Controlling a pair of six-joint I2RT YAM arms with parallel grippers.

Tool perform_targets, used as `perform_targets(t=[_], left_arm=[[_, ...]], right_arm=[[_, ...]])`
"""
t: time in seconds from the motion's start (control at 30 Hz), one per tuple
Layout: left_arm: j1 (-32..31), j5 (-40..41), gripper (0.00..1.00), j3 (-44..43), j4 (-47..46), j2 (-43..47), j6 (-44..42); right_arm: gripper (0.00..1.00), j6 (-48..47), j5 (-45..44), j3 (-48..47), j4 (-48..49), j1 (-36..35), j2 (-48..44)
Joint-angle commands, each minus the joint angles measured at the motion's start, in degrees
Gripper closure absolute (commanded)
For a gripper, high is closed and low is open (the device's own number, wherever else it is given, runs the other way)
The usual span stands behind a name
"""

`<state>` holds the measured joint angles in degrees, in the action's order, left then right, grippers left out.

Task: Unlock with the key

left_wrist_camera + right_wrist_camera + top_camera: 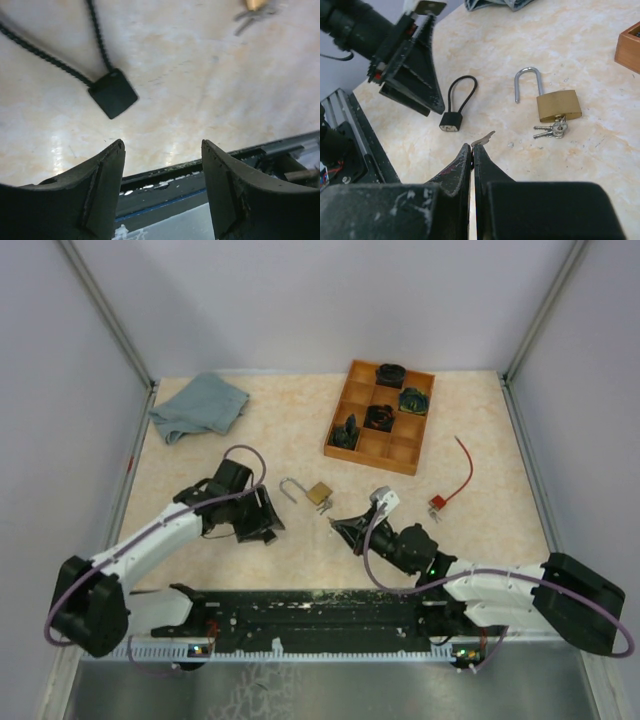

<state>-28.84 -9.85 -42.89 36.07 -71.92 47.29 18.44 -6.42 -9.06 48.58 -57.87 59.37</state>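
A small black lock (451, 121) with a black cord loop lies on the table, its body (113, 93) just beyond my left gripper (162, 145). That gripper is open, with nothing between its fingers, and hovers beside the lock (268, 536). My right gripper (472, 147) is shut on a small silver key (483, 138), whose tip sticks out past the fingertips and points toward the brass padlock. A brass padlock (559, 105) lies to the right with its shackle swung open and a bunch of keys (551, 131) at its base.
A wooden compartment tray (405, 455) holding dark locks stands at the back right. A red-cabled lock (437, 504) lies right of my right gripper (338, 526). A grey-blue cloth (200, 405) is at the back left. The black rail (320, 610) runs along the near edge.
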Motion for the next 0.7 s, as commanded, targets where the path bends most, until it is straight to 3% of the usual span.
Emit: perform_targets(t=[0.0, 0.17, 0.37, 0.53, 0.67], left_arm=[[-2.62, -2.66, 0.32, 2.22, -8.74, 9.84, -3.97], [-6.47, -4.94, 0.34, 6.3, -21.74, 16.6, -5.68], [-13.1, -7.87, 0.41, 10.03, -40.0, 18.04, -9.12], [-13.44, -11.59, 0.54, 12.43, -51.49, 17.43, -8.81], [-13.43, -14.83, 0.58, 12.16, -55.77, 14.63, -7.48]], right_arm=[[1.0, 6.54, -4.29, -0.95, 7.31, 0.99, -0.58], [1.0, 11.19, -9.51, -0.07, 11.61, 1.0, -0.55], [1.0, 15.45, -12.18, -0.34, 15.31, 0.98, 0.65], [1.0, 16.55, -10.68, 0.65, 20.06, 1.0, 1.48], [1.0, 17.0, -9.66, 0.86, 21.34, 1.0, 1.9]])
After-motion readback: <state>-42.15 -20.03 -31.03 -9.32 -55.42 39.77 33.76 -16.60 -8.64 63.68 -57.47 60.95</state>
